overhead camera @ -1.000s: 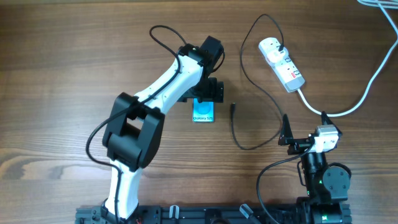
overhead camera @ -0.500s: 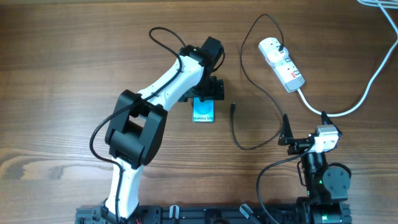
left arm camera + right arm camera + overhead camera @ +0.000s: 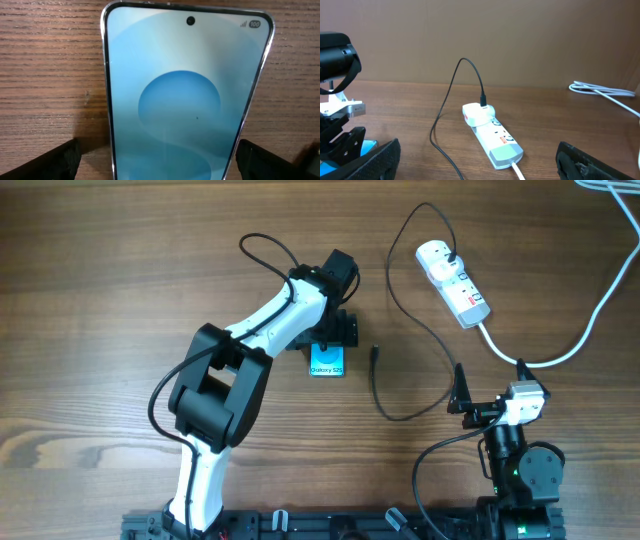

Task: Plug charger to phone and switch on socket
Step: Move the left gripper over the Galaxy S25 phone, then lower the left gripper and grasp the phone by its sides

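The left gripper (image 3: 327, 335) straddles the flat teal-screened smartphone (image 3: 326, 363), released; the thin black charger cable (image 3: 373, 358) ends beside it; the right gripper (image 3: 489, 380), farther off, is unclenched.

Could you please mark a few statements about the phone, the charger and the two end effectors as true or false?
1. The charger tip lies on the table beside the phone, not plugged in. True.
2. The right end effector grips the charger cable. False: its fingers are wide open and hold nothing.
3. The left end effector has a finger on each side of the phone. True.
4. The phone lies face down. False: its blue screen faces up.
5. A black plug sits in the socket. True.
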